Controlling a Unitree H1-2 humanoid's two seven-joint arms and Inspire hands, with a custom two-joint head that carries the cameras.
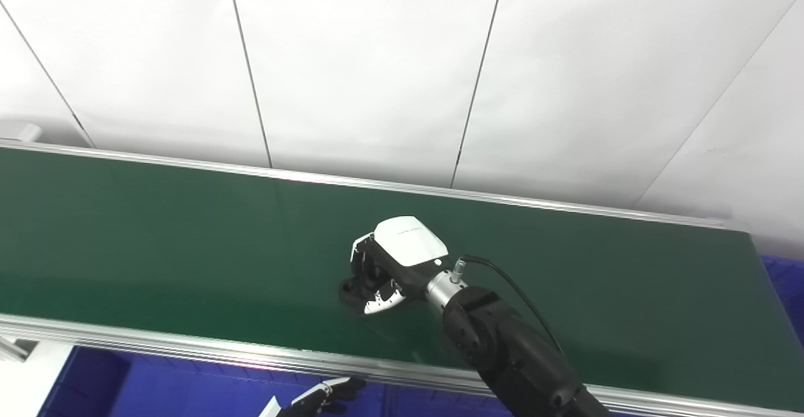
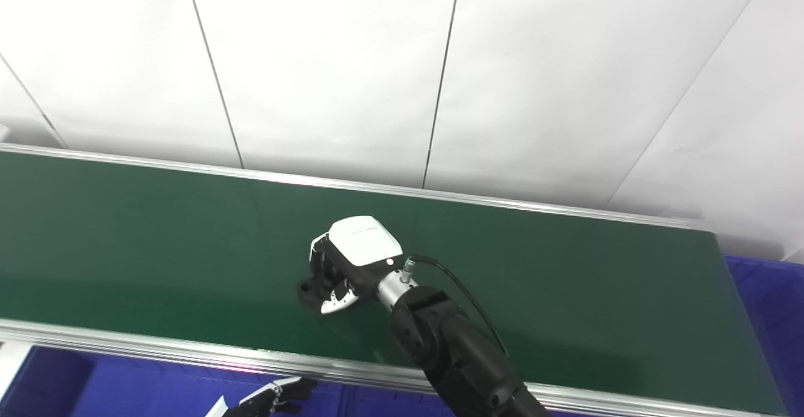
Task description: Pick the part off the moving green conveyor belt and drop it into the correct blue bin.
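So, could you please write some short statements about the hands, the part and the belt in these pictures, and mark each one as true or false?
1. The right hand is over the green conveyor belt. True.
2. The dark part lies in a blue bin. False: it is on the belt, under the right hand's fingers.
3. The left hand is touching the part. False: it is low at the picture's bottom edge, in front of the belt.
4. A blue bin shows beyond the belt's right end. True.
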